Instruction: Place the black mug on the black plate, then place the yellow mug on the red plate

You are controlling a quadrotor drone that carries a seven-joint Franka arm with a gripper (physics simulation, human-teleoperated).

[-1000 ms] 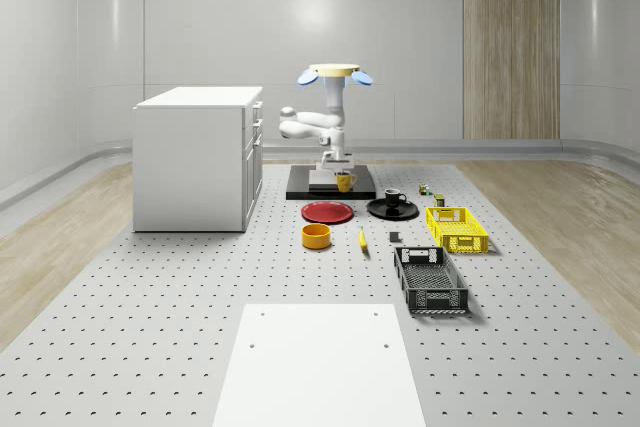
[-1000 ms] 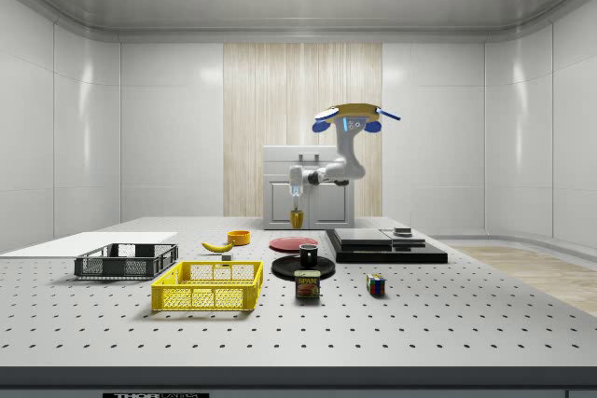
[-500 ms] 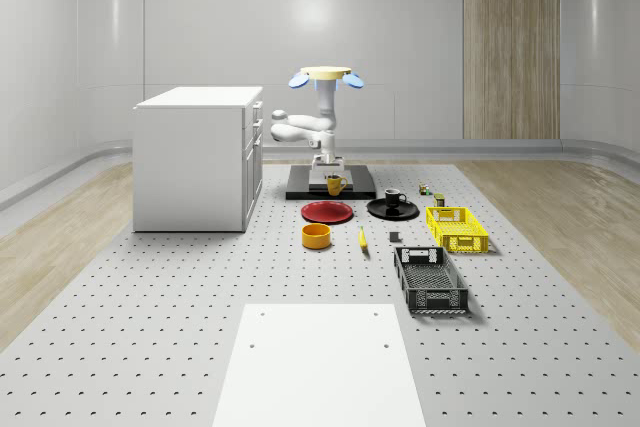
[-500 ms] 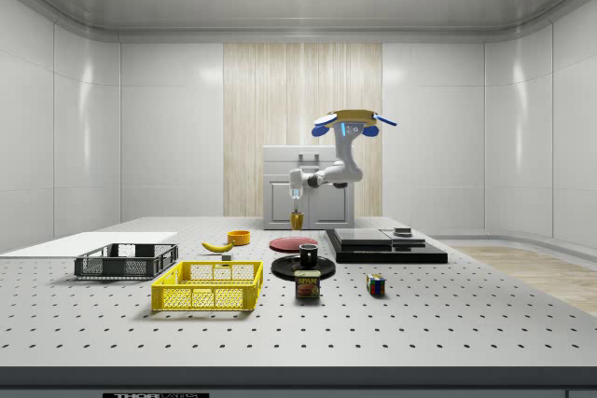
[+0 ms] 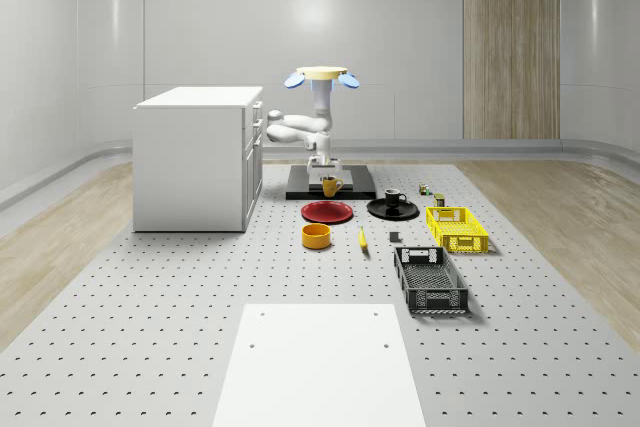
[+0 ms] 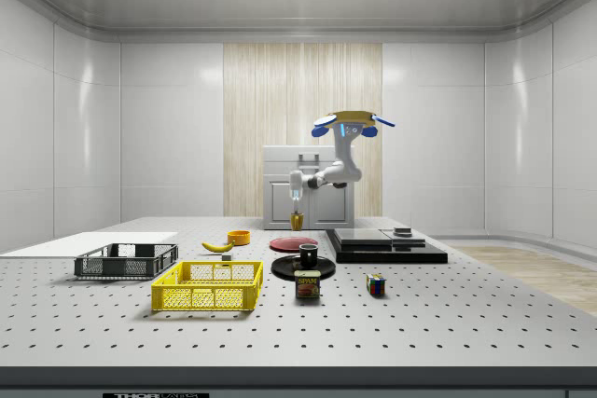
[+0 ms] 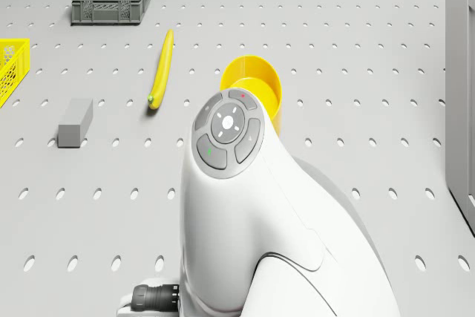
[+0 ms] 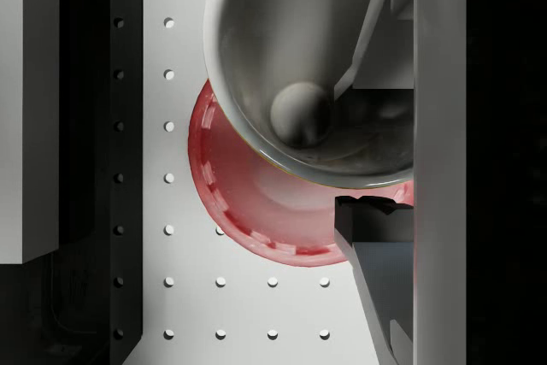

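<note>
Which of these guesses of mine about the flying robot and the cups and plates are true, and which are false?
1. The black mug stands on the black plate. True.
2. The yellow mug already rests on the red plate. False: the gripper holds it in the air, above and just behind the plate.
3. The drone has landed on the white cabinet. False: it hovers beside the cabinet, above the black slab.
4. A banana lies on the table near a yellow bowl. True.
5. The yellow crate holds the banana. False: the banana lies on the table outside it.
</note>
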